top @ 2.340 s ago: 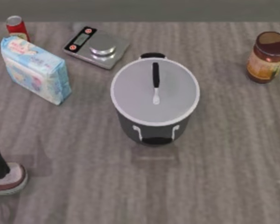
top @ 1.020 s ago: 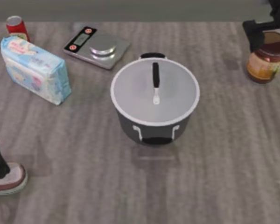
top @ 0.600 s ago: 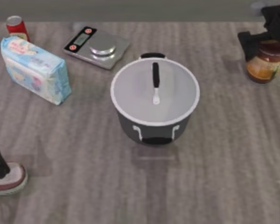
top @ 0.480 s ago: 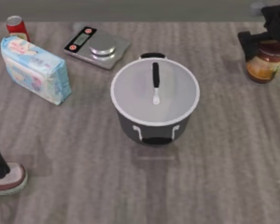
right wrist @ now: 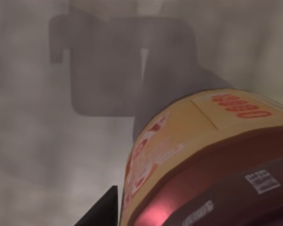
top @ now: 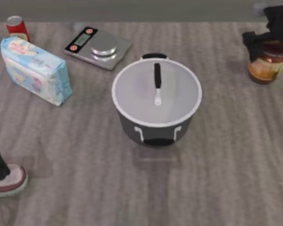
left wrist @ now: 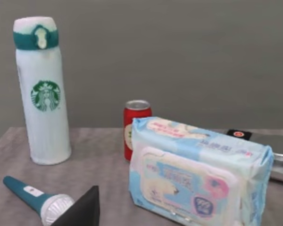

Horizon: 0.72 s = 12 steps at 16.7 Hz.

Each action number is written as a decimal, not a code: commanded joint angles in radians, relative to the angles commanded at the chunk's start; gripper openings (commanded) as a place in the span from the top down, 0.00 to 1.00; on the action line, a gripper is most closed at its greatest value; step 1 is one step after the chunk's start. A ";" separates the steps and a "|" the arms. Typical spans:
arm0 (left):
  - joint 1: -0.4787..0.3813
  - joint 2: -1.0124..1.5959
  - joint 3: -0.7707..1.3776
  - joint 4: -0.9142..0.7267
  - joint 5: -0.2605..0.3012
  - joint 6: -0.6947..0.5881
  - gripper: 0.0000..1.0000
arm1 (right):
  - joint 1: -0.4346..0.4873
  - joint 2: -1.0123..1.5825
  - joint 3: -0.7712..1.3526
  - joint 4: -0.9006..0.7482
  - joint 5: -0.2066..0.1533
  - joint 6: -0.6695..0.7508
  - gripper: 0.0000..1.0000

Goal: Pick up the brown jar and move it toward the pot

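Nearest the front edge of the table (top: 85,188), at the top view's left, the left arm (top: 2,174) sits parked; whether its tool is released or clenched cannot be told, as only one dark fingertip shows in its wrist view.

Centre of the table: the pot (top: 156,101), dark grey, upright, with its grey-white lid seated and the black bar handle on top. Black side handles show at the near and far sides. Contents are hidden by the lid.

Farther back on the left: a pale blue wipes pack (top: 35,69) stands on its long side edge, and a small red can (top: 17,27) stands just behind it. A silver kitchen scale (top: 97,47) lies between the pack and the pot, apart from both. The left wrist view also shows a white tumbler (left wrist: 41,89) with a green cap standing upright, and a teal-handled tool (left wrist: 35,200) lying on the table near it.

Far right corner: the brown jar (top: 267,61) stands well apart from the pot, brown contents visible through the glass above the orange-yellow label. The right gripper (top: 269,33) is over the jar's lid, clenched around its top. The right wrist view shows the jar's label up close with the gripper's shadow on the table beyond.

The surface is grey wood grain; behind it is a plain grey wall.
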<state>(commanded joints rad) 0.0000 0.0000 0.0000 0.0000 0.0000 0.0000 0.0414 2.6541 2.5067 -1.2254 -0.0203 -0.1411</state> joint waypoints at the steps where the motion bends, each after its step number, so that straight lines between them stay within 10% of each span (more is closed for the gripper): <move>1: 0.000 0.000 0.000 0.000 0.000 0.000 0.00 | 0.000 0.000 0.000 0.000 0.000 0.000 0.68; 5: 0.000 0.000 0.000 0.000 0.000 0.000 0.00 | 0.000 0.000 0.000 0.000 0.000 0.000 0.98; 12: 0.000 0.000 0.000 0.000 0.000 0.000 0.00 | 0.000 0.000 0.000 0.000 0.000 0.000 1.00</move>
<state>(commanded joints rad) 0.0000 0.0000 0.0000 0.0000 0.0000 0.0000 0.0414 2.6541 2.5067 -1.2254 -0.0203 -0.1411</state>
